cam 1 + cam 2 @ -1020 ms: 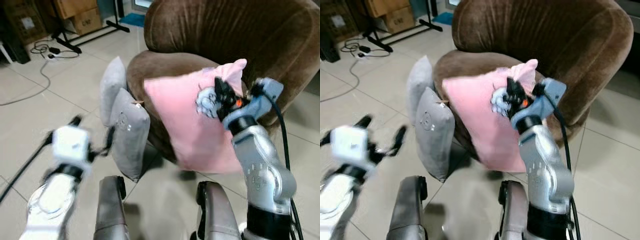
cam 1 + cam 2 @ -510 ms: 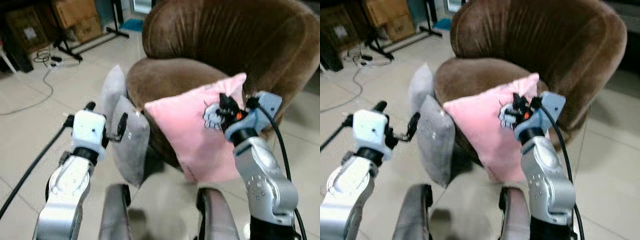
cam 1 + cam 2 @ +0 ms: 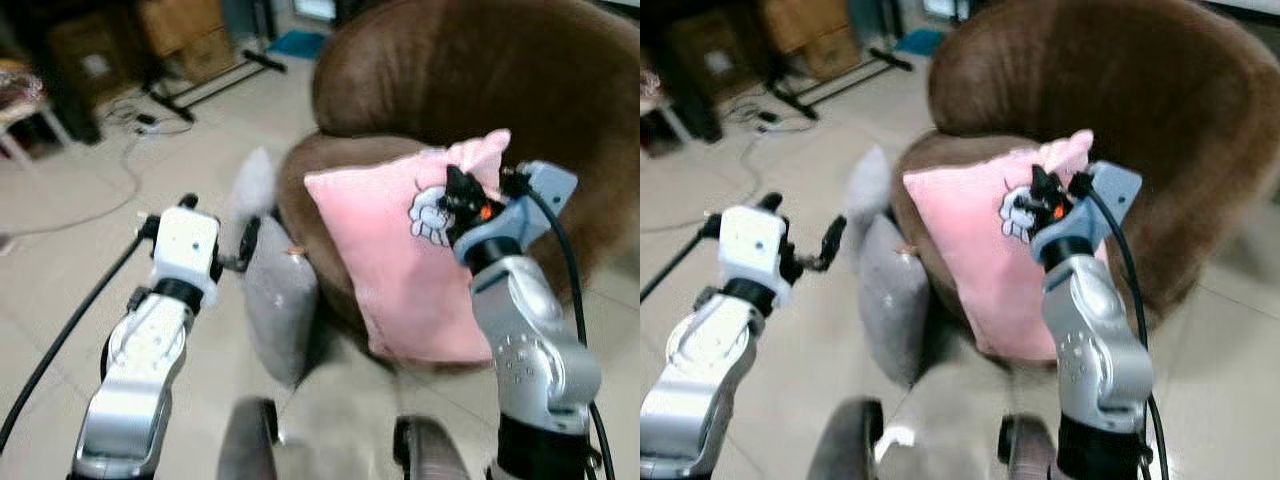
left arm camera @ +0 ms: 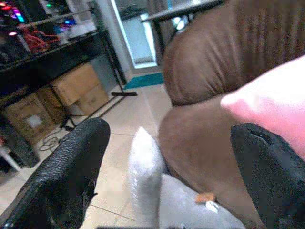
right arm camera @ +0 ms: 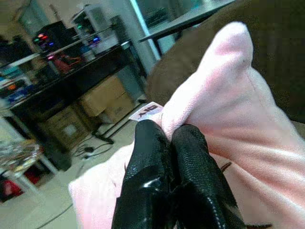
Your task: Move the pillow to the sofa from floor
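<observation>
- Far left on the tiled floor (image 3: 60, 270), cables trail toward cardboard boxes (image 3: 185, 35) in the background.
- The left gripper (image 3: 215, 235) hangs in the air with its fingers spread wide and nothing between them.
- Just beyond it, two grey cushions (image 3: 280, 300) stand on the floor, leaning against the front of the brown sofa (image 3: 480, 90).
- The pink pillow (image 3: 400, 270) is lifted off the floor, in front of the sofa seat — its printed face toward the camera.
- The right gripper (image 3: 462, 200) has its fingers (image 5: 162, 181) pinched tight on the pillow's upper corner — fabric bunched between them.
</observation>
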`<state>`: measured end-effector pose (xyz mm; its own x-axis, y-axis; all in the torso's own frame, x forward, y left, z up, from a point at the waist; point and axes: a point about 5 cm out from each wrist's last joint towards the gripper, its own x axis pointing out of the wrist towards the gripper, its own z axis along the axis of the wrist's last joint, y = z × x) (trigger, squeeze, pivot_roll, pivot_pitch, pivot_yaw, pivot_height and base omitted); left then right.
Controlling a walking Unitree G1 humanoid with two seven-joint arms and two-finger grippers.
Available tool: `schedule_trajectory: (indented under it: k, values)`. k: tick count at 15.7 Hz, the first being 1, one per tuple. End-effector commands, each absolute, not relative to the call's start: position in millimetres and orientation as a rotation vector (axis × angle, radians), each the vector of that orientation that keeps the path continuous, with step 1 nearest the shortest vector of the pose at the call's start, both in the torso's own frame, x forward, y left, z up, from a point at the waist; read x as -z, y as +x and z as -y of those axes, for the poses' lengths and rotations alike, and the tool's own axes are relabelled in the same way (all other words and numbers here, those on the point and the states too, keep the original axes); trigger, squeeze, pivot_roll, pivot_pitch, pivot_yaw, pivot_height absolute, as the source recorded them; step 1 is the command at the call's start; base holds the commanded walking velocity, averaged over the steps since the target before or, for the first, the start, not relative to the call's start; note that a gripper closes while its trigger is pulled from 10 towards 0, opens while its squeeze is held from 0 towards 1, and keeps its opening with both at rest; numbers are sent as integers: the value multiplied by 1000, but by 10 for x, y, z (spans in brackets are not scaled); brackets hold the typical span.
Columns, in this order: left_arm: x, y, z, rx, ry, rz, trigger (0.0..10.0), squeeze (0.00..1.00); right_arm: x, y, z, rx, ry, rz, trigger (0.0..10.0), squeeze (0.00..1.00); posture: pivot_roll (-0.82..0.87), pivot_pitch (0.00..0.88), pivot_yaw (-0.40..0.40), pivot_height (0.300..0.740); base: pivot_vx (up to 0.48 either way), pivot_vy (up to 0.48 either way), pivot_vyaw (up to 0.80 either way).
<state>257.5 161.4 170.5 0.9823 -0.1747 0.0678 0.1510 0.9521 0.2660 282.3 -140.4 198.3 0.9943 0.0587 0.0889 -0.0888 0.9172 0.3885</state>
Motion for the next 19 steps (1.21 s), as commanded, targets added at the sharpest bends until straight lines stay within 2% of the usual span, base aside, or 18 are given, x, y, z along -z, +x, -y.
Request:
schedule_trajectory:
  k: [1, 6, 19]
  values:
    - [-1711, 2581, -1601, 172, 264, 98, 10000, 0, -2154, 2786, 1373, -106, 414, 149, 10000, 0, 31, 0, 66, 695, 0, 0, 0]
    - [-1668, 2594, -1569, 189, 259, 94, 10000, 0, -2131, 2784, 1423, -50, 400, 141, 10000, 0, 19, 0, 71, 740, 0, 0, 0]
    - [-1563, 2625, -1525, 232, 228, 65, 10000, 0, -1892, 2703, 1597, 84, 412, 69, 10000, 0, -8, 0, 101, 740, 0, 0, 0]
